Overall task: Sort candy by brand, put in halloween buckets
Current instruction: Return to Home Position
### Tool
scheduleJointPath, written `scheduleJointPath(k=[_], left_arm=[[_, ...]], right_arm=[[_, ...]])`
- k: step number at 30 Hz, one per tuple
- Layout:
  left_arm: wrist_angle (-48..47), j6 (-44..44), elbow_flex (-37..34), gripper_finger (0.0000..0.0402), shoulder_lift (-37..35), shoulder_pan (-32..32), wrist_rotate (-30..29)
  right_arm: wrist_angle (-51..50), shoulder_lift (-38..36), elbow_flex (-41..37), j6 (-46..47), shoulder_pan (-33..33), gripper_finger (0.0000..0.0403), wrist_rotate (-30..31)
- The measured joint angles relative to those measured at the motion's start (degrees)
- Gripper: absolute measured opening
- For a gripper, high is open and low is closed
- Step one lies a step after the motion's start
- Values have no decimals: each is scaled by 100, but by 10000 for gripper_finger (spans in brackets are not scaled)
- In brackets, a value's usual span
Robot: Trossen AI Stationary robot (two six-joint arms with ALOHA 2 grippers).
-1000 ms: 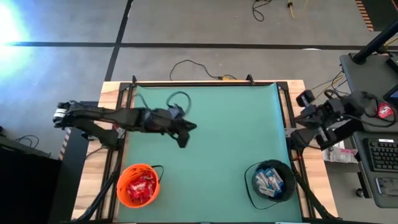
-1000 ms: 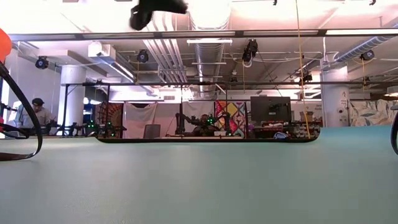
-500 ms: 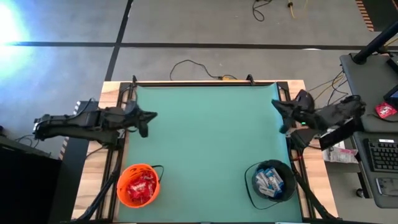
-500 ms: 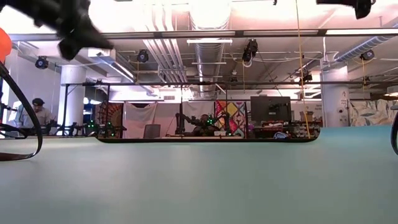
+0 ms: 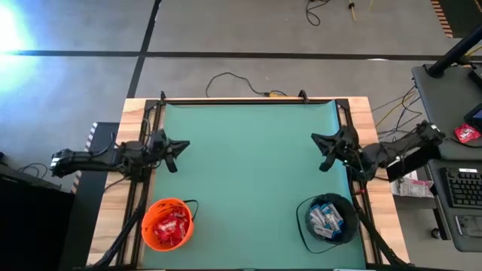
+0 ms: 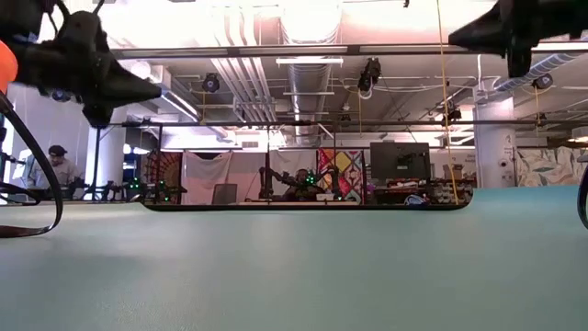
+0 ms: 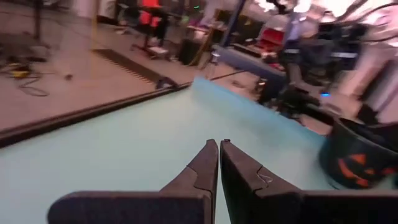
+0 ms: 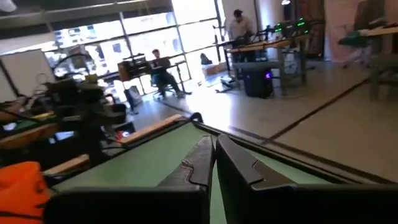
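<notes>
The orange bucket (image 5: 167,223) stands at the mat's near left corner, filled with red-wrapped candy (image 5: 170,223). The black bucket (image 5: 327,218) stands at the near right corner and holds blue-and-white candy (image 5: 327,219). My left gripper (image 5: 181,146) hovers shut and empty above the mat's left edge, its fingers level and pointing right (image 7: 219,145). My right gripper (image 5: 316,139) hovers shut and empty above the mat's right edge, pointing left (image 8: 213,142). In the left wrist view the black bucket (image 7: 364,158) shows a pumpkin face. The orange bucket (image 8: 22,180) appears in the right wrist view.
A green mat (image 5: 248,173) covers the table inside a black frame with wooden borders. A cable (image 5: 226,83) trails over the floor beyond the far edge. A desk with a keyboard (image 5: 461,188) stands to the right. People sit in the room behind (image 6: 57,165).
My left arm has drawn back from over the mat's far middle toward the left edge, its gripper now at that edge. My right arm has swung out from beside the table, its gripper now over the mat's right edge. Buckets and candy have stayed put.
</notes>
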Motion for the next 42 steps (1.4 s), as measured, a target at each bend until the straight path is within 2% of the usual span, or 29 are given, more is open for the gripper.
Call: scheduleJointPath(k=[4,8,11,13,15,18,23,26,30,33,36,42], left_arm=[[199,64,-384,2,-426,0,353],[-460,68,-439,2,-553,0,361],[-436,-65,-441,2,-466,-1,168],[-374,231,-450,2,-379,2,-22],[-216,698,-455,2,-384,-7,91],[-410,819,-350,2,-540,-9,376],[-699,1122,-186,2,-1045,-9,750],[-352,1574,-146,2,-1022,-5,818],[-146,1572,-262,2,-1045,8,1240],[330,1581,-450,2,-1047,3,1608],[1126,1631,-789,2,-1045,17,1609],[1107,1762,-787,2,-1010,39,1611]], right_arm=[[208,-63,-359,96,-542,13,-327],[210,-213,-720,362,-1359,13,-1768],[209,-277,-949,257,-1914,13,-2779],[208,-376,-1049,-58,-2162,13,-3191],[163,-579,-1138,-341,-2296,13,-3290],[-167,-1200,-1255,-499,-2382,13,-3288],[-1266,-2505,-1262,-946,-2378,13,-3446],[-1695,-2468,-1163,-849,-2381,13,-3709],[-1241,-2454,-1353,-307,-2382,13,-4563],[-389,-2511,-1812,39,-2381,13,-5176],[-593,-2365,-1832,236,-2382,13,-5107],[-747,-2274,-1832,16,-2382,13,-5089]])
